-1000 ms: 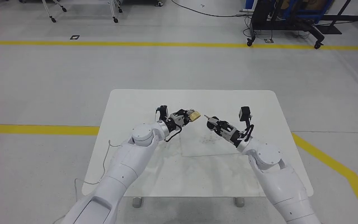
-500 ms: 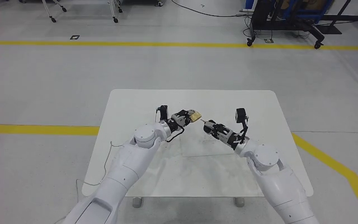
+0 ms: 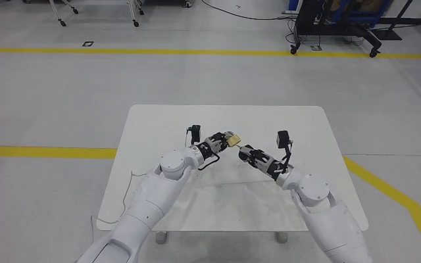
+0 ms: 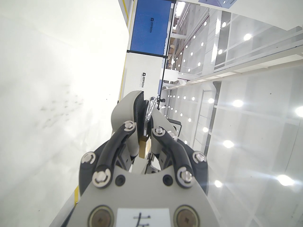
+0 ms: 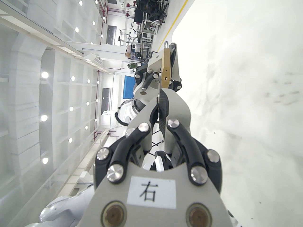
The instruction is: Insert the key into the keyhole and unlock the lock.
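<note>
Two arms meet mid-air

White worktop lies below. Left gripper has its jaws clenched on the brass lock. Right gripper has its jaws clamped on the key, just beside the keyhole.

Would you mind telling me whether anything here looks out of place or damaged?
Nothing stands out: the brass padlock looks intact in the left hand, above the white table, which bears only faint dark scuffs.
</note>
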You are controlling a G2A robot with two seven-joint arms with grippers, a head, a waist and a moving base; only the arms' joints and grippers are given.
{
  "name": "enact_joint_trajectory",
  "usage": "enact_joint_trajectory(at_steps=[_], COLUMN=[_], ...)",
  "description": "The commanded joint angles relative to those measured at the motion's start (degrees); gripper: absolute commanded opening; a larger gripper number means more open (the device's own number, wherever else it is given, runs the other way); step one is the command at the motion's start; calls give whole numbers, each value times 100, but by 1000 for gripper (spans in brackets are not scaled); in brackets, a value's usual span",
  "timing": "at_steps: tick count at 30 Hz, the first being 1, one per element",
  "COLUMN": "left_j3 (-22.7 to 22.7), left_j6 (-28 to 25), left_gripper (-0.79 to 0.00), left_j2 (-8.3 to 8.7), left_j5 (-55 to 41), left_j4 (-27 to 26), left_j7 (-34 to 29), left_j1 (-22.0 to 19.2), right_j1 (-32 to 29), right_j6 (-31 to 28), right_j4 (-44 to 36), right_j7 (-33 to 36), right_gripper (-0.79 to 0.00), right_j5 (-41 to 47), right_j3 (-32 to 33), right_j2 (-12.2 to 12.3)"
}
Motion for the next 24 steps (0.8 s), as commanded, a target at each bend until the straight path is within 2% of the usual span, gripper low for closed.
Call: enact_joint_trajectory(at_steps=[1, 24], left_j3=[10, -93], left_j6=[31, 284], left_gripper=[-785, -785], left_j2=[1, -16], left_j5=[45, -17], left_j4=[-27, -61], left_j7=[-30, -87], left_j1=[10, 39], right_j1=[-10, 25], right_j6=[47, 153], right_j4=[10, 59], right_j7=[-57, -234], right_gripper=[-785, -785], right_j5=[19, 113], right_j3=[12, -32], right_j2=[0, -11])
